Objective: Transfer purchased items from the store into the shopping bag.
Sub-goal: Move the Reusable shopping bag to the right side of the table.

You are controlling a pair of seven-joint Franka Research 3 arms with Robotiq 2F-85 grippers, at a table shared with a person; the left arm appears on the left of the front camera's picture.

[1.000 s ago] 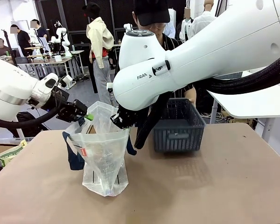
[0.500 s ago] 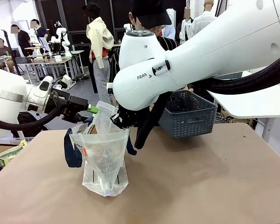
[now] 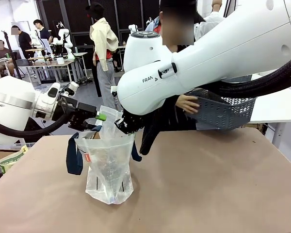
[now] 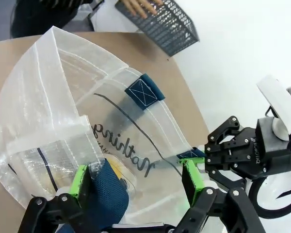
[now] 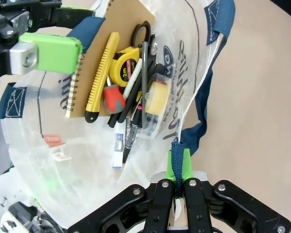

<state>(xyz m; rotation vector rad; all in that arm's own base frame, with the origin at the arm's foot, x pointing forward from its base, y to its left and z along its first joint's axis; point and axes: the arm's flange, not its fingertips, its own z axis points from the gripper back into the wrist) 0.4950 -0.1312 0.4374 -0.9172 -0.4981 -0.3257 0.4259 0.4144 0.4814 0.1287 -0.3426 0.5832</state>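
Shopping bag: the clear shopping bag (image 3: pixel 109 167) stands upright on the brown table (image 3: pixel 213 189), its mouth spread wide between the two grippers and its navy straps hanging down the sides
Right jaws: the right gripper (image 3: pixel 124 124) is clenched on the bag's rim; in the right wrist view its green pads (image 5: pixel 169 167) pinch the navy strap where it is stitched to the plastic
Left jaws: the left gripper (image 4: pixel 136 178) is released, its pads standing wide apart; the opposite rim and a fold of navy strap (image 4: pixel 109 194) lie in the gap, with the strap against one pad; whether the other pad touches the clear wall I cannot tell
Left arm pose: it comes in low from the left, wrist roughly level, fingers pointing across at the bag's mouth
Right arm pose: it reaches across the middle, its large white link spanning the front view and its gripper angled down onto the rim
Purchased items: the purchased items (image 5: pixel 131 82) are piled together inside the bag, namely a brown spiral notebook (image 5: pixel 94 48), a yellow utility knife (image 5: pixel 103 73), a yellow tape measure (image 5: pixel 128 57), black-handled scissors (image 5: pixel 143 33), a red-handled screwdriver (image 5: pixel 114 99) and several pens
Store: the dark grey lattice basket (image 3: pixel 223 112) is lifted off the table and tilted, with the person's hand (image 3: pixel 186 103) at its rim, well apart from the bag on the far right
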